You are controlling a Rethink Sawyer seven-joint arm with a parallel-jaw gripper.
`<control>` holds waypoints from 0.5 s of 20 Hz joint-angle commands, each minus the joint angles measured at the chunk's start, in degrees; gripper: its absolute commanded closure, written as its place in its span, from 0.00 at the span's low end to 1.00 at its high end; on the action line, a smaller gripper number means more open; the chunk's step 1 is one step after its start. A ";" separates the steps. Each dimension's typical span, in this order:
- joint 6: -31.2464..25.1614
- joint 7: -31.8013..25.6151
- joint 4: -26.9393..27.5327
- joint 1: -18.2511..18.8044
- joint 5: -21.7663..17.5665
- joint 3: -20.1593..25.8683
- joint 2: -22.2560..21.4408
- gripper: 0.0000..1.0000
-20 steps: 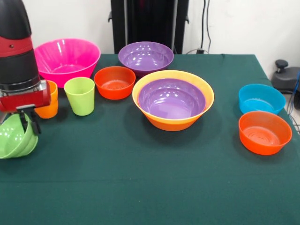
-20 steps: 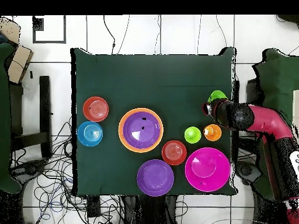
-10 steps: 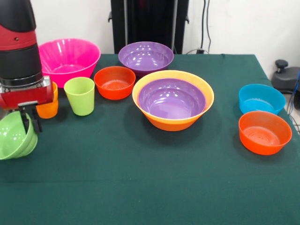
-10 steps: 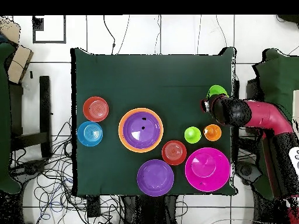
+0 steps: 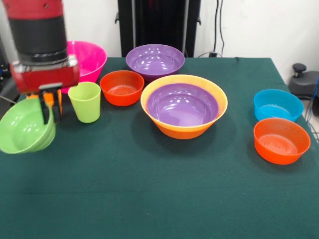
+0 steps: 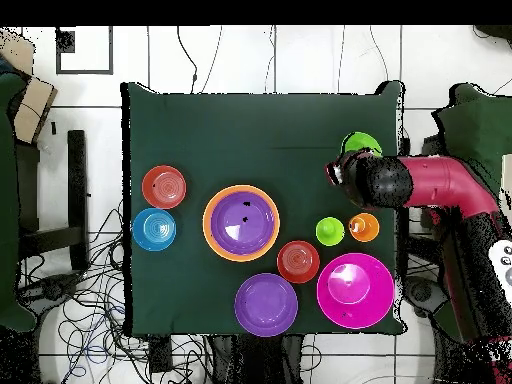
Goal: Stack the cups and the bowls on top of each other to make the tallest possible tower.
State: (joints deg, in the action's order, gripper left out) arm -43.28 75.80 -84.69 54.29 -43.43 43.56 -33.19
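- Gripper clamped on the right rim of the small lime-green bowl, one finger inside and one outside the wall; bowl lifted and tilted, mouth turned toward the camera in the front view.
- Held at the table's edge, just in front of the orange cup and beside the lime green cup.
- Tower so far: purple bowl nested in the large yellow-orange bowl, near the middle of the table and well apart from the held bowl.
- Not yet stacked: pink bowl, second purple bowl, red-orange bowl, blue bowl and the other red-orange bowl.
- Risk, judged: a one-sided pinch on a glossy rim may let the bowl swing or slip during carry.
- Risk, judged: travel toward the tower passes close over both cups; a low path could knock one over.
- Risk, judged: releasing while tilted could leave the bowl crooked inside the purple one, or skidding off its slick wall.
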 commanded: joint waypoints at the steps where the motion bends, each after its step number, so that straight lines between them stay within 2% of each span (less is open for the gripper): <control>1: -11.65 4.95 -2.80 -7.94 4.79 -3.40 -8.90 1.00; 4: -14.90 6.71 -0.65 -11.10 7.35 -4.99 -9.60 1.00; 10: -14.75 10.62 0.05 -15.99 9.58 -8.08 -9.75 1.00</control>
State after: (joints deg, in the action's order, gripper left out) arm -51.31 76.34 -84.82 43.01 -35.11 41.49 -41.72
